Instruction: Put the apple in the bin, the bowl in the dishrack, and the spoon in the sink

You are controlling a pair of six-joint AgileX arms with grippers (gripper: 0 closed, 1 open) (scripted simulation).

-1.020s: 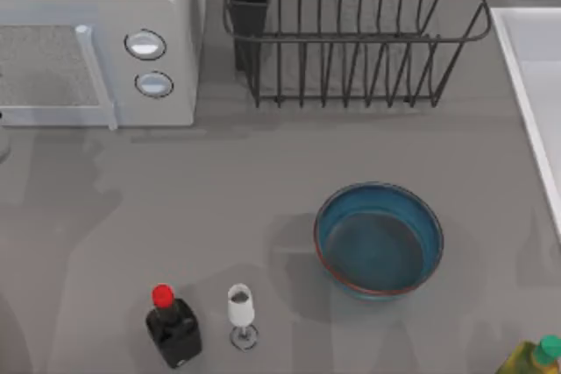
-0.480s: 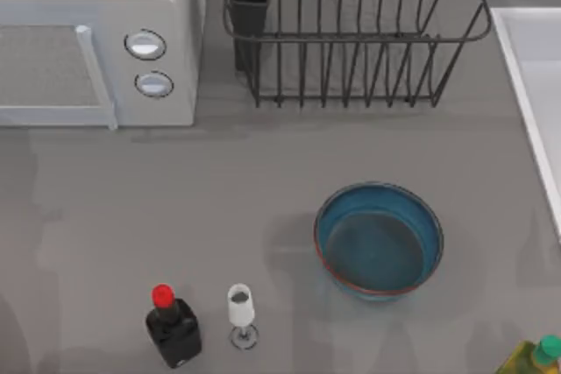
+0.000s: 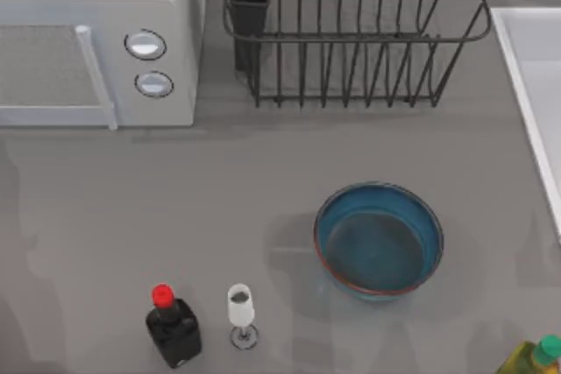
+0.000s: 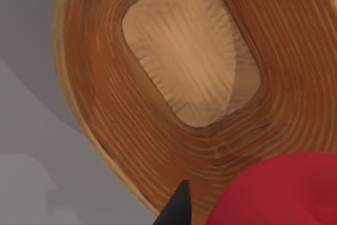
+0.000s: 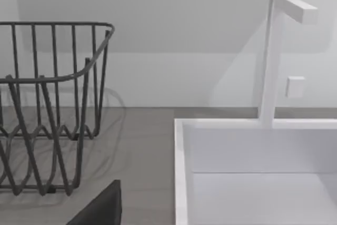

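Note:
In the left wrist view the bright-red apple (image 4: pixel 274 188) sits close to the camera, above the brown woven bin (image 4: pixel 158 130) with its pale floor. My left gripper's dark fingertip (image 4: pixel 178 208) lies against the apple, which it holds over the bin's rim. The blue bowl (image 3: pixel 379 240) stands upright on the table, right of centre. At the back is the dark wire dishrack (image 3: pixel 351 32), (image 5: pixel 47 104). The white sink (image 3: pixel 535 85), (image 5: pixel 253 172) lies at the right edge. A dark part of my right gripper (image 5: pixel 100 209) shows near the rack and sink. The spoon is out of view.
A white microwave (image 3: pixel 88 41) fills the back left. A black bottle with a red cap (image 3: pixel 171 326) and a small wine glass (image 3: pixel 241 313) stand at the front left. A yellow-green bottle (image 3: pixel 530 358) is at the front right corner. A white faucet (image 5: pixel 274 56) rises behind the sink.
A grey shape at the top view's left edge has slipped out of the picture, and the shadows on the table's left side have shifted. The bowl has not moved.

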